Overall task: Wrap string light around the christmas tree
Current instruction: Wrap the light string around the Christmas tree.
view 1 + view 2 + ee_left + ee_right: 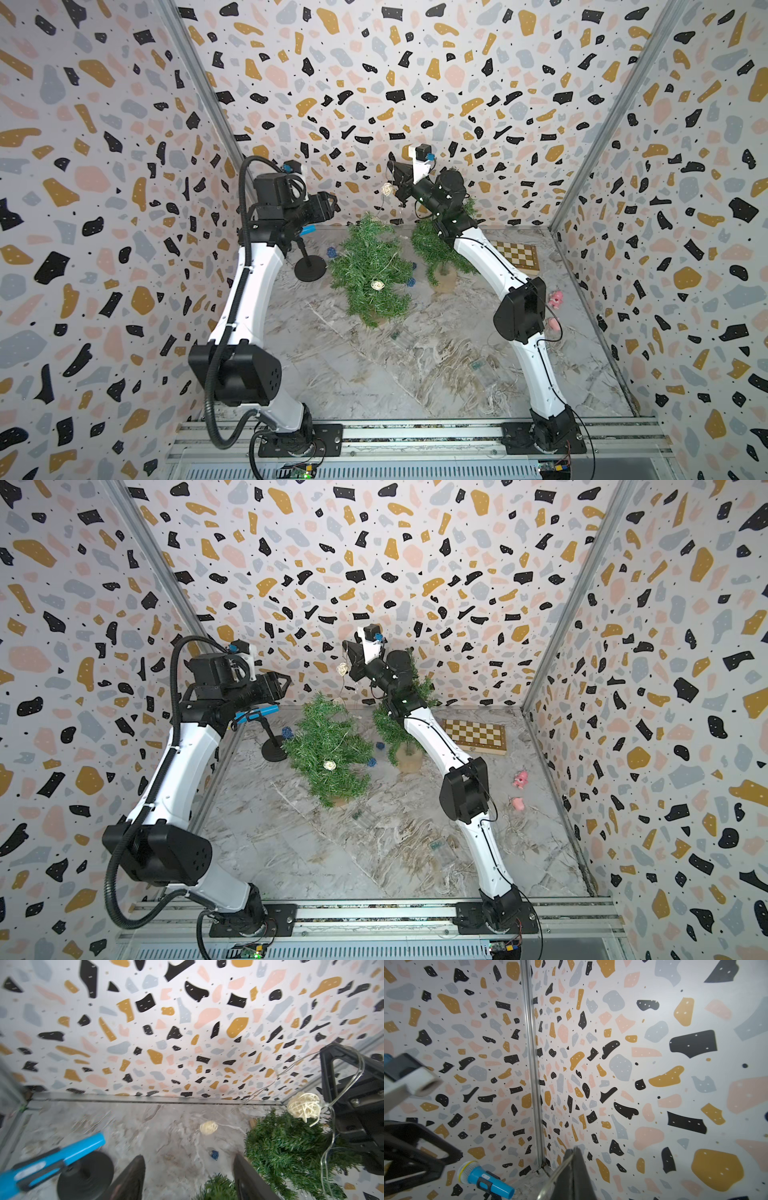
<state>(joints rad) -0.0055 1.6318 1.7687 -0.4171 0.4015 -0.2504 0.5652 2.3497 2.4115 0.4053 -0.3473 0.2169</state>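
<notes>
A green christmas tree (pixel 370 266) (pixel 328 746) stands mid-table, with one white wicker ball (pixel 377 286) of the string light resting on its lower branches. From there the thin wire rises to a second ball (pixel 386 189) (pixel 304 1106) hanging above the treetop. My right gripper (pixel 395 174) (pixel 574 1151) is raised beside that ball and shut on the wire (pixel 556 1174). Left of the treetop my left gripper (pixel 328 208) (pixel 189 1159) is open and holds nothing. A third ball (pixel 208 1128) lies on the floor behind the tree.
A second tree (pixel 440 249) on a wooden disc stands behind my right arm. A blue toy microphone on a black stand (pixel 309 266) is under my left gripper. Small blue balls (pixel 411 282), a chessboard (pixel 517 253) and pink toys (pixel 556 299) lie on the marble floor.
</notes>
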